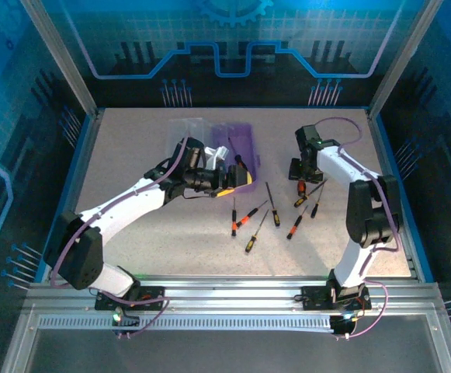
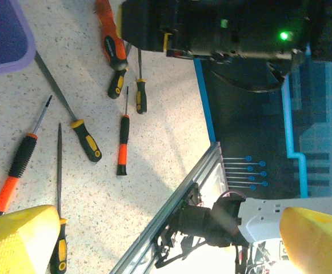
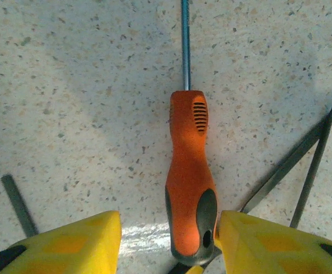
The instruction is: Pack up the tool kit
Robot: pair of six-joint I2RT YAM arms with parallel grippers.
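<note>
The purple case (image 1: 241, 146) lies open at the back of the table, its clear lid (image 1: 188, 129) folded out to the left. A corner of the case (image 2: 3, 34) shows in the left wrist view. My left gripper (image 1: 229, 176) hovers just in front of the case, wide open and empty (image 2: 171, 245). Several small screwdrivers (image 1: 254, 221) lie scattered mid-table. My right gripper (image 1: 300, 172) is low over an orange-handled screwdriver (image 3: 188, 171) that lies flat between its open fingers (image 3: 168, 228). The right finger (image 3: 257, 240) hovers near the handle's butt. The left finger (image 3: 80, 242) stands apart from it.
Thin dark shafts (image 3: 303, 160) of other screwdrivers cross the table right of the orange handle, and another shaft (image 3: 18, 204) lies to its left. Blue-edged walls (image 1: 81, 148) and a metal rail (image 1: 233, 291) at the near edge enclose the speckled table (image 1: 132, 148).
</note>
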